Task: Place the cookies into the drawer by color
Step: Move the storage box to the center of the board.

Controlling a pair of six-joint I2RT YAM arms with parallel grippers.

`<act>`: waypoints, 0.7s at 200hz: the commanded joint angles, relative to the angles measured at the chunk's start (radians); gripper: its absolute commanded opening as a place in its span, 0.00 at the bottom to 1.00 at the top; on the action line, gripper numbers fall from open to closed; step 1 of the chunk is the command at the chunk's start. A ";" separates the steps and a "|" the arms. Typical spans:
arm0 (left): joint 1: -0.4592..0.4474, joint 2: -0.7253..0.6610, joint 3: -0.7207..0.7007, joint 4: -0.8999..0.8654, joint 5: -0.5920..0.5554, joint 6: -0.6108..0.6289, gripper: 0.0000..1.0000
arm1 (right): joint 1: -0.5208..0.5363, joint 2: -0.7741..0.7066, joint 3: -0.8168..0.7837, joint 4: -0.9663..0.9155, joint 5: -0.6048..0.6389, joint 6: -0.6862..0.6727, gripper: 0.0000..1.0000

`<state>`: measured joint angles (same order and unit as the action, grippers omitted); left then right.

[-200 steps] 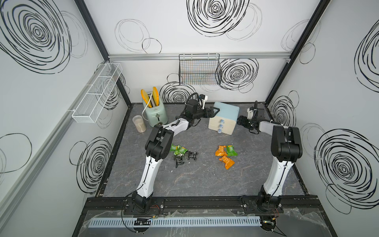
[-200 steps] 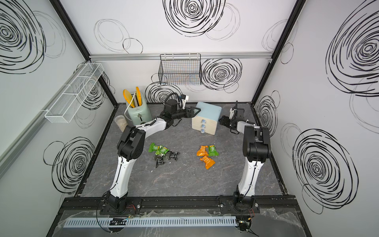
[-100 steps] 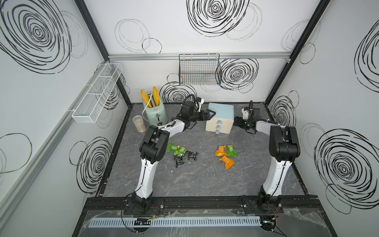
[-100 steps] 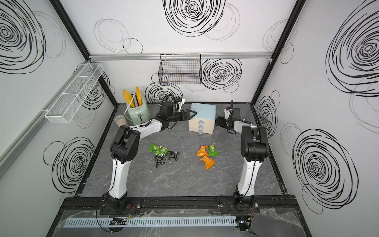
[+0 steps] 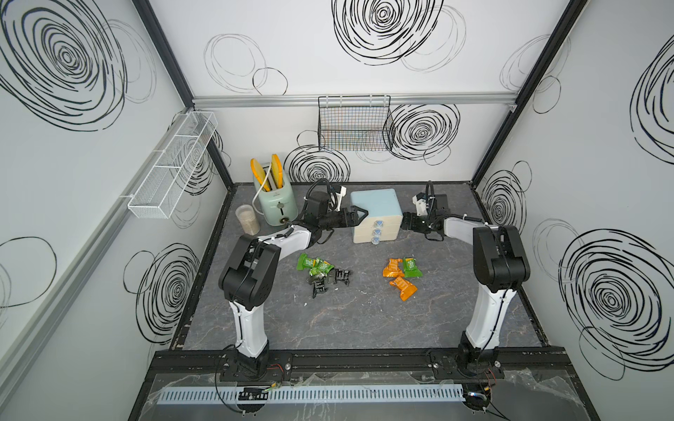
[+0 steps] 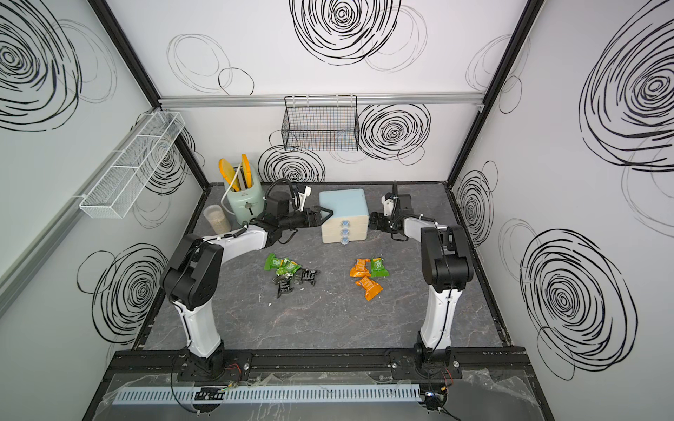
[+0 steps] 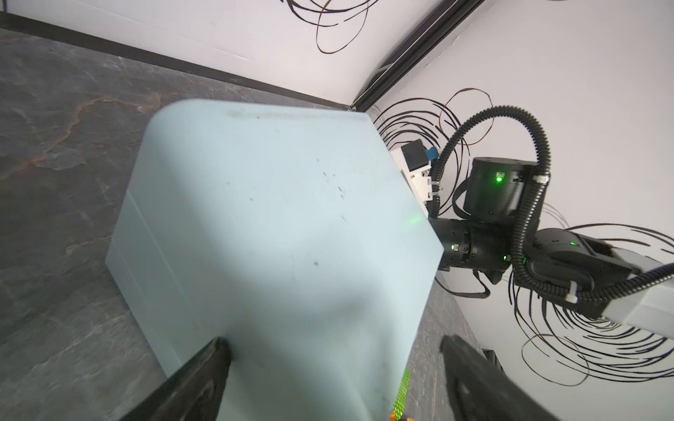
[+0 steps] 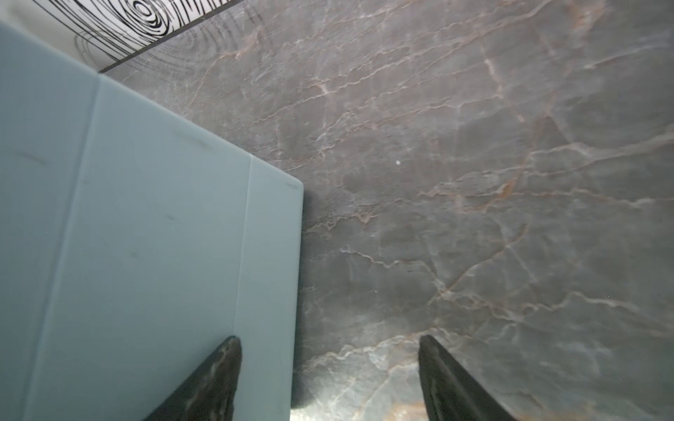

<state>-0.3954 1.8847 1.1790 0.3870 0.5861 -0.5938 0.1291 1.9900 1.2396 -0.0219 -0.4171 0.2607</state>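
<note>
From where I stood, the drawer (image 5: 375,204) sat toward the back edge of the worktop (image 5: 364,320), about midway along it, all three fronts shut and the knobs (image 5: 376,232) facing the front edge. The left tool (image 5: 355,215) was just beside its left side and the right tool (image 5: 405,221) just beside its right. Each had its jaws spread wide and held nothing, though I couldn't tell whether a finger touched the pale blue shell. The cookies (image 5: 316,266) lay loose nearer the middle: green and black ones heaped on the left arm's side, the orange ones (image 5: 401,286) with one green beside them on the right's. To my eye the knobs were what counted: they lay round the corner from both tools, toward the front edge, about equally near either arm
</note>
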 commanded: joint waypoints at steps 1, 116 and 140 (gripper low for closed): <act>-0.009 -0.071 -0.069 0.068 0.001 0.006 0.94 | 0.065 -0.047 -0.024 -0.020 -0.104 -0.022 0.78; 0.032 -0.231 -0.275 0.072 -0.045 -0.012 0.94 | 0.175 0.012 0.060 -0.026 -0.147 -0.038 0.79; 0.045 -0.280 -0.297 0.057 -0.069 -0.012 0.95 | 0.166 -0.015 0.053 -0.033 -0.035 -0.032 0.81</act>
<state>-0.3401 1.6634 0.9024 0.4183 0.4793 -0.5919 0.2634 1.9926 1.2629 -0.0601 -0.4408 0.2356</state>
